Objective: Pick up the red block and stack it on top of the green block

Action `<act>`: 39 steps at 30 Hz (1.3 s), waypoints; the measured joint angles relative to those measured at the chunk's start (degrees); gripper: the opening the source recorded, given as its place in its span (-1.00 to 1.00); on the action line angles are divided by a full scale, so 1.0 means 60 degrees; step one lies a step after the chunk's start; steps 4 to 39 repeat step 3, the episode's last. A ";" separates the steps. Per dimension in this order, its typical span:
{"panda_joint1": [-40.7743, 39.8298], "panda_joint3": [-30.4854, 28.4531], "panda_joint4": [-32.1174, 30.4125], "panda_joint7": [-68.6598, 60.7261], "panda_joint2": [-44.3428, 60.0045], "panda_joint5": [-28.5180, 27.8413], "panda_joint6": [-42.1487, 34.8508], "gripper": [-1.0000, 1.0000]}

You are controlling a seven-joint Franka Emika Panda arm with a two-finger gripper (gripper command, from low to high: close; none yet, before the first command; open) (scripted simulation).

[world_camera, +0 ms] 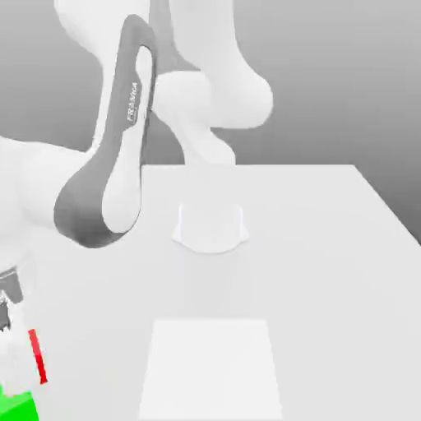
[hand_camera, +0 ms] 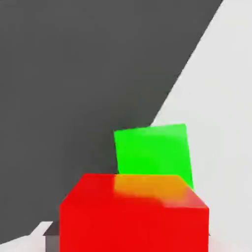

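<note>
Arm [world_camera: 111,177] bent low toward exterior view's left, pincer [world_camera: 12,329] gripping red block [hand_camera: 134,216], above green block [hand_camera: 152,155].

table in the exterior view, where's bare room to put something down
Bare: the table across the middle and the exterior view's right, around the robot's base. Crowded: the near corner at the exterior view's left, where the red block hangs above the green block.

Red block [hand_camera: 133,216] bright red w/ orange sheen on top, green block [hand_camera: 152,155] bright green, table [world_camera: 329,247] white, arm [world_camera: 115,164] white/grey.
</note>
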 joint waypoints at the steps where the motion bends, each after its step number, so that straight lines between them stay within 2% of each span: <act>1: 0.0000 0.0000 0.0000 0.0000 0.0000 0.0000 0.0000 1.00; 39: 0.0000 0.0000 0.0000 0.0000 0.0000 0.0000 0.0000 1.00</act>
